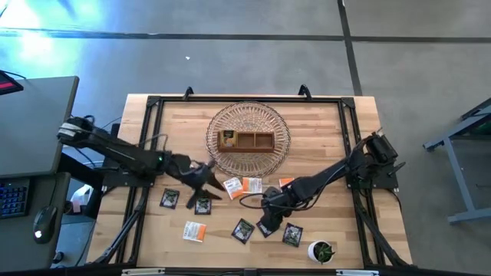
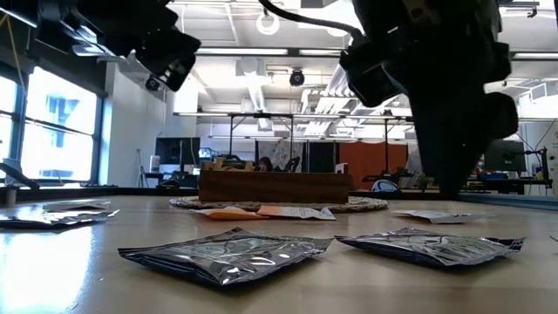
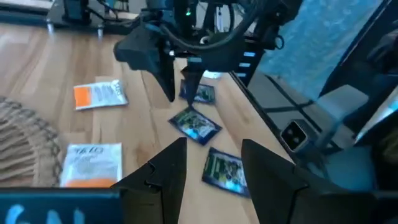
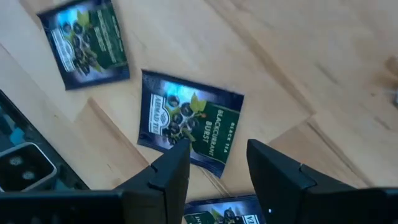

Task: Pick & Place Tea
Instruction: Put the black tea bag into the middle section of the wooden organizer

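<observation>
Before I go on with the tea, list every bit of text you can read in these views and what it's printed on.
"BLACKCURRANT BURST" and "BLACK TEA": on the dark sachet just ahead of the right hand.
Brand line on that sachet: too small to read.
Other dark sachet: no legible print.
White-and-orange sachets: print blurred.
Label in the wooden tray: too small to read.

Tea sachets (image 1: 242, 230) scattered below tray (image 1: 245, 141)
</observation>
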`<state>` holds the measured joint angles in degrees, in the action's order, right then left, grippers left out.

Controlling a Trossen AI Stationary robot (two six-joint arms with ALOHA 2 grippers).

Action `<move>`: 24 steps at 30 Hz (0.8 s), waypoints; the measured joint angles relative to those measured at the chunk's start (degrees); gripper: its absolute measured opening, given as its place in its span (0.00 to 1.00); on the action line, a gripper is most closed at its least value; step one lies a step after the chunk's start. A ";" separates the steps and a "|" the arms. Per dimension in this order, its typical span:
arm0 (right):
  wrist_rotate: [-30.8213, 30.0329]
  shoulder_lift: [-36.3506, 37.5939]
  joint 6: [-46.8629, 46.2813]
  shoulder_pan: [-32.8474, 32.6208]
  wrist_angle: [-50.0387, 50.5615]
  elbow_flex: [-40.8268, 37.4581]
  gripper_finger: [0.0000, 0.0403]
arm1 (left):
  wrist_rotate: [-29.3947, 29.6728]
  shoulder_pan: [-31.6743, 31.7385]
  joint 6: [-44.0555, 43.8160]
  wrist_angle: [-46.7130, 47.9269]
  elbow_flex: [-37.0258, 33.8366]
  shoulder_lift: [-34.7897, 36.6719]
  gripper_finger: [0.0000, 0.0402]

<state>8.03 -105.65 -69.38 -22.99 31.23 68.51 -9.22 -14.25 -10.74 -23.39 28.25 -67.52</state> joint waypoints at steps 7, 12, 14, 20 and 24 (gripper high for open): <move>0.51 -2.65 -2.06 -1.94 -0.62 0.00 0.39 | 3.87 -4.87 -3.50 -15.43 1.92 -15.85 0.38; 2.27 -4.50 -5.30 -2.23 -0.13 0.00 0.39 | 8.24 -10.42 -1.49 -12.65 11.74 -25.84 0.38; 1.49 -4.98 -5.50 -2.18 -0.36 0.03 0.39 | 10.36 -12.50 -1.05 -7.37 17.31 -30.23 0.38; 1.44 -5.14 -3.03 -2.16 -0.96 0.08 0.39 | 15.05 -13.92 -3.02 15.24 32.26 -39.24 0.38; 2.57 -5.14 -1.34 -1.77 -0.41 0.04 0.39 | 15.12 -14.00 -2.47 20.84 37.04 -41.81 0.38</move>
<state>10.60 -110.78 -70.72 -24.75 30.82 68.55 5.90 -28.25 -13.22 -2.56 65.29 -109.33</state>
